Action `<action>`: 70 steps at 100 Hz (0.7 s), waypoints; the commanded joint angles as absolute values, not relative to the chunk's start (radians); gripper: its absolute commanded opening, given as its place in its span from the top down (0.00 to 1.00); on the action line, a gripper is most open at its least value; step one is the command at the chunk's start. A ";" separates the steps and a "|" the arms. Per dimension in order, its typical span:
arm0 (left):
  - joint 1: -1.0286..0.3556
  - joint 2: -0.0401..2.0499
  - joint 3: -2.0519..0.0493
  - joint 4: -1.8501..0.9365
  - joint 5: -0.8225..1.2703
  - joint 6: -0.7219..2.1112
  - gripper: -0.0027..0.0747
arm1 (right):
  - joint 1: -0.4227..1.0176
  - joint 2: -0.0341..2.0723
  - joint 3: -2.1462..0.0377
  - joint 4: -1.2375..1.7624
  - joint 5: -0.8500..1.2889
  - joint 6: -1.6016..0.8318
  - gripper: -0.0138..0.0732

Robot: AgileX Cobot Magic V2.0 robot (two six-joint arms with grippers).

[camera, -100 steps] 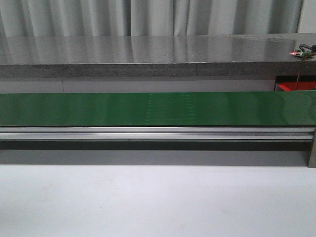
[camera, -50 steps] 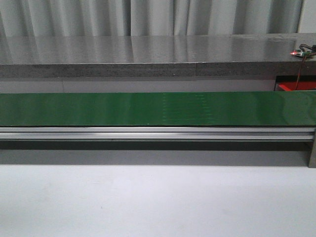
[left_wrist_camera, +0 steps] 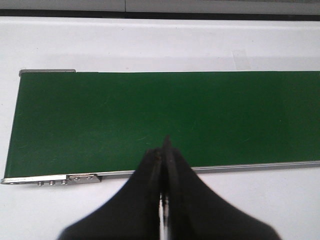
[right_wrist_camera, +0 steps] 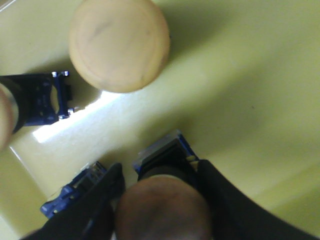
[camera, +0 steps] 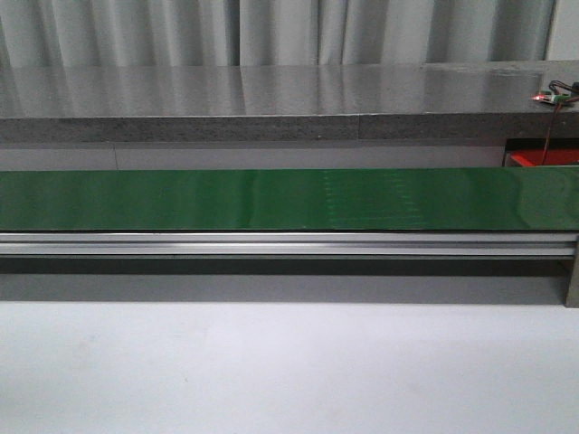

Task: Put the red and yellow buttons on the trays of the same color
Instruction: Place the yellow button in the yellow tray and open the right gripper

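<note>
Yellow plastic is filling the right wrist view: the right gripper (right_wrist_camera: 160,200) is hanging low inside the yellow tray (right_wrist_camera: 240,85), its fingers flanking a yellow button (right_wrist_camera: 161,207) with a blue base, apparently gripping it to set it among matching ones, such as another button (right_wrist_camera: 119,44) lying nearby. The left gripper (left_wrist_camera: 164,150) is hovering with fingers pressed together and empty over the green conveyor belt (left_wrist_camera: 150,115), likely waiting for the next piece.
</note>
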State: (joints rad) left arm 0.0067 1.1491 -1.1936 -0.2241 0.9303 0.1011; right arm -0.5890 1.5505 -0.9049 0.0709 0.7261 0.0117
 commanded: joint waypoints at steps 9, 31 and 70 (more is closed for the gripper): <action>-0.001 1.125 -1.218 -0.242 0.882 0.098 0.99 | -0.595 1.529 -0.925 0.057 0.689 0.013 0.52; -0.001 1.125 -1.218 -0.242 0.882 0.098 0.99 | -0.595 1.529 -0.925 0.057 0.699 0.020 0.30; -0.001 1.125 -1.218 -0.242 0.886 0.098 0.99 | -0.595 1.463 -0.926 0.058 0.727 0.021 0.30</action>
